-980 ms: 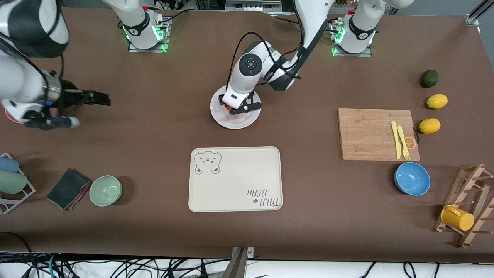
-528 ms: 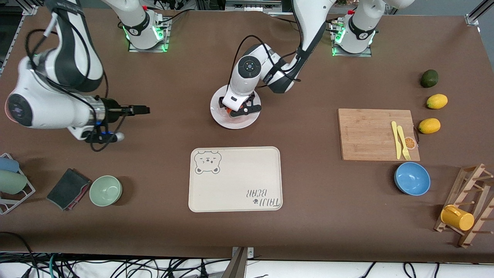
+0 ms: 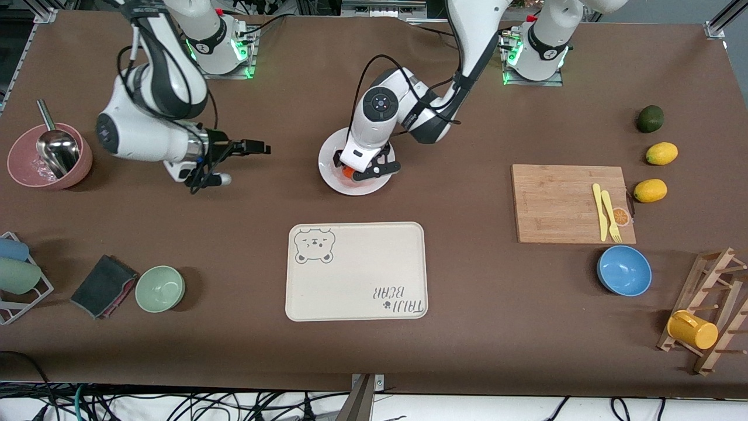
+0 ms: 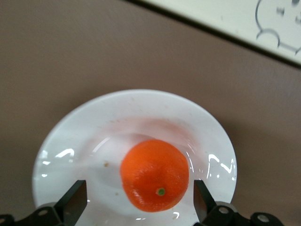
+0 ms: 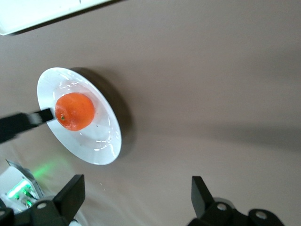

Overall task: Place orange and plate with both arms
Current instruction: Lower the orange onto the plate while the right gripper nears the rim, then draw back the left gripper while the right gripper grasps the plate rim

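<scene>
Starting at the right arm's end of the table, you have a pink bowl [image 3: 48,155] with a metal scoop [image 3: 56,147] in it, and nearer the front camera a green bowl [image 3: 160,288] beside a dark folded cloth [image 3: 104,285].

Item: right gripper [image 3: 257,147]. You see it held pointing steeply down above bare brown table [image 3: 234,199], its fingers [image 5: 70,190] spread wide with nothing between them. From its wrist view the plate [image 5: 106,143] and the orange [image 5: 75,111] lie ahead of the fingertips, well apart from them.

Item: plate [image 3: 357,186], white, round, mid-table, farther from the front camera than the beige bear-printed tray [image 3: 356,271] and apart from it.

Item: orange [image 3: 349,173], resting in the plate's well. In the left wrist view the orange [image 4: 154,175] sits on the plate [image 4: 94,122] between the two fingers [image 4: 75,200], with a clear gap on each side; neither finger touches it.

Item: left gripper [image 3: 362,165]. You find it low over the plate, pointing down, fingers spread wider than the fruit and pinching nothing.

Toward the left arm's end you have a wooden cutting board [image 3: 561,202] carrying a yellow knife and fork [image 3: 606,213], a blue bowl [image 3: 624,271] nearer the front camera, two lemons [image 3: 661,153] and a dark avocado [image 3: 650,118] beside the board, and a wooden rack [image 3: 710,316] with a yellow cup [image 3: 692,330].
</scene>
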You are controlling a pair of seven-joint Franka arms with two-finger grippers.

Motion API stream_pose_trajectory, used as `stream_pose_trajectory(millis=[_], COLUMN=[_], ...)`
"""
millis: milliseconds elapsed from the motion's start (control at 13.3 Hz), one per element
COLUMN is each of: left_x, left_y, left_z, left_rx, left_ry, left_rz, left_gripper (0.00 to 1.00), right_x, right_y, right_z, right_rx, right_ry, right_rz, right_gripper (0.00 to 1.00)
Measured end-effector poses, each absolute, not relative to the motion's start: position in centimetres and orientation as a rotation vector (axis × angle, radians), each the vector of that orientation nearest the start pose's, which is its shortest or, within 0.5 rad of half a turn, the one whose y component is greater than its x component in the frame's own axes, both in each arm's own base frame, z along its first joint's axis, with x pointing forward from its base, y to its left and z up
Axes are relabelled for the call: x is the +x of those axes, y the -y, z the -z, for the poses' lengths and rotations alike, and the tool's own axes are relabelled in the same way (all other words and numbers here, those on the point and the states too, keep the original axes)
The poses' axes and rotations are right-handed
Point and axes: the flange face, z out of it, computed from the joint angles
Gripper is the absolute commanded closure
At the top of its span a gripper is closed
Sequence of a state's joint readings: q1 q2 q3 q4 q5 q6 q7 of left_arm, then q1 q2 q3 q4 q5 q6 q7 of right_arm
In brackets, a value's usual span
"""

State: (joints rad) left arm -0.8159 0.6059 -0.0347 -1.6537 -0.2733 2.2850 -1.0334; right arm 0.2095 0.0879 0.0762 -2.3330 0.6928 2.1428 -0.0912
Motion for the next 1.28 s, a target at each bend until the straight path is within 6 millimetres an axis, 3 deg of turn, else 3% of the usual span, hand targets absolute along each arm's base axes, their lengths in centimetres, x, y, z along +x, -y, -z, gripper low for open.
stream_pose_trajectory(millis=[151,302,452,754,980,1055,1206,1281], left_x=[48.9,52.7,54.7,56.2,55.2,54.7,53.7,53.4], left_y=[47.1,39.9,31.9,16.9,6.2,3.2,-0.3,-0.6], left_z=[-32.1,-38.8,-43.6,-50.1,-54.0,-54.9,-56.3,-56.7], left_rx=[-3.19,-3.186,-3.206,-3.171,-3.182,-3.19,-3.191,-3.165], left_ry=[0.659,0.685,0.571,0.202,0.083,0.085,0.105,0.101], left_rz=[-0.265,-0.215,-0.209,-0.156,-0.187,-0.193,-0.199,-0.193], left_gripper=[0.0,0.0,0.0,0.0,0.0,0.0,0.01,0.01], right_x=[43.2,40.9,39.9,38.5,38.8,38.9,39.1,39.1], right_y=[-19.3,-21.5,-21.6,-21.3,-22.8,-23.4,-24.6,-25.2], right_z=[-26.2,-24.1,-21.7,-16.3,-15.4,-15.2,-14.7,-14.4], right_rx=[-2.57,-2.507,-2.427,-2.316,-2.305,-2.311,-2.331,-2.335], right_ry=[-0.159,-0.184,-0.18,-0.169,-0.154,-0.144,-0.117,-0.095], right_rz=[-0.348,-0.308,-0.289,-0.248,-0.252,-0.249,-0.24,-0.237], right_gripper=[0.0,0.0,0.0,0.0,0.02,0.11,0.67,0.83])
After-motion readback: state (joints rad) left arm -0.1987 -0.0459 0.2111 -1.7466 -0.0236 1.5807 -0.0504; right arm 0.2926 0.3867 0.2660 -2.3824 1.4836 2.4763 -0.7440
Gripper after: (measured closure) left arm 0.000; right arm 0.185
